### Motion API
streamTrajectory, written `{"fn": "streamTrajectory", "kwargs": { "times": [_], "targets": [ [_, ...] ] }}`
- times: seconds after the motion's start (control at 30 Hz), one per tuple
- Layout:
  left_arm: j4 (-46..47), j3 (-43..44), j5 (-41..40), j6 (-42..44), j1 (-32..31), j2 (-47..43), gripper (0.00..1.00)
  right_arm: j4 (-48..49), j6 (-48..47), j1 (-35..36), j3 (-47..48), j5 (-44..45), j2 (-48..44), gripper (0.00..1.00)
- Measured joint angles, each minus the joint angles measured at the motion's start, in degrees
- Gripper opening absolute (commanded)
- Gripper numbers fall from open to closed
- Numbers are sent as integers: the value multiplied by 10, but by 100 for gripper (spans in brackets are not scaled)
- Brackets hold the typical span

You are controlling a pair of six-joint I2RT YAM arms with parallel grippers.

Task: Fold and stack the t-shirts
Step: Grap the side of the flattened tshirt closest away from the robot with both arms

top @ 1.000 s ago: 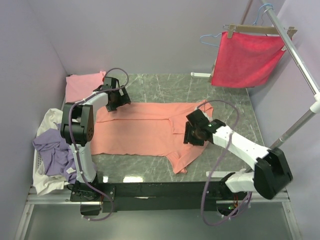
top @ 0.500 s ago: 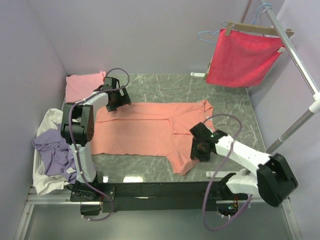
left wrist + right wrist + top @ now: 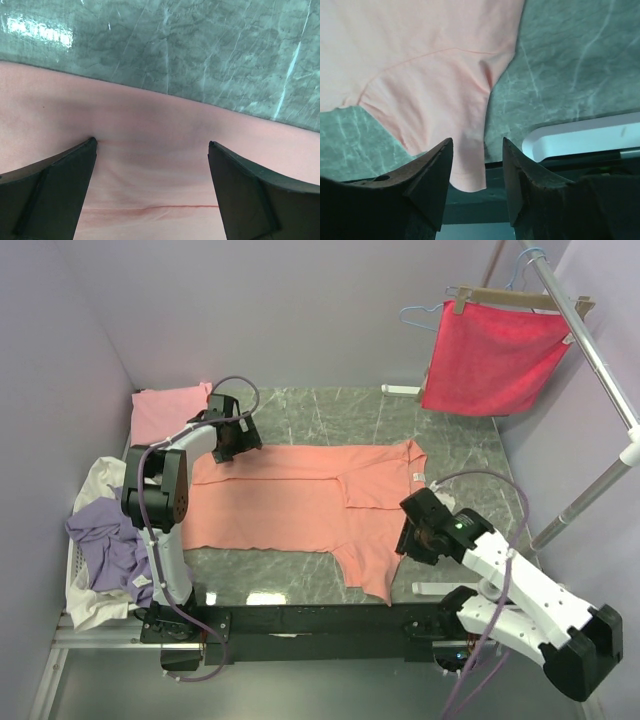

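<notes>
Lab booth, lavender walls (image 3: 300, 310), marble tabletop (image 3: 340, 410)

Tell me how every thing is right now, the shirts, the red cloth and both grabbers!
salmon-orange t-shirt: spread out on the table
light pink t-shirt: lying flat, far left corner
lavender t-shirt: crumpled in a heap
cream t-shirt: crumpled under the lavender one
crimson cloth: hanging from a hanger
left gripper: open, over the salmon-orange t-shirt's far edge
right gripper: open, over its sleeve
</notes>
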Motion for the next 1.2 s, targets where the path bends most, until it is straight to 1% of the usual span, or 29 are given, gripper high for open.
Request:
{"fn": "streamTrajectory", "kwargs": {
  "times": [0.07,0.13,0.3,0.53,0.67,0.8,0.93,1.07,1.2],
  "targets": [
    [-1,-3,-2,0,0,-5,100,13,0,0,-7,-15,14,51],
    [-7,-13,-5,0,0,-14,99,36,0,0,-35,-36,31,51],
    [-33,-39,-15,-2,-1,-54,100,52,13,0,-97,-86,14,48],
    [-37,-46,-34,-13,-11,-103,99,70,60,2,-168,-153,-98,49],
    [-26,-89,-37,-35,-24,-135,99,101,101,2,-224,-188,-164,47],
    [-24,-137,-39,-56,-37,-167,100,124,143,2,-271,-215,-209,47],
    [-23,-186,-43,-72,-44,-218,99,146,167,3,-285,-227,-241,46],
    [-21,-239,-45,-86,-45,-290,100,155,174,4,-288,-230,-244,46],
    [-23,-274,-48,-95,-48,-341,99,154,171,4,-281,-222,-247,47]
  ]
}}
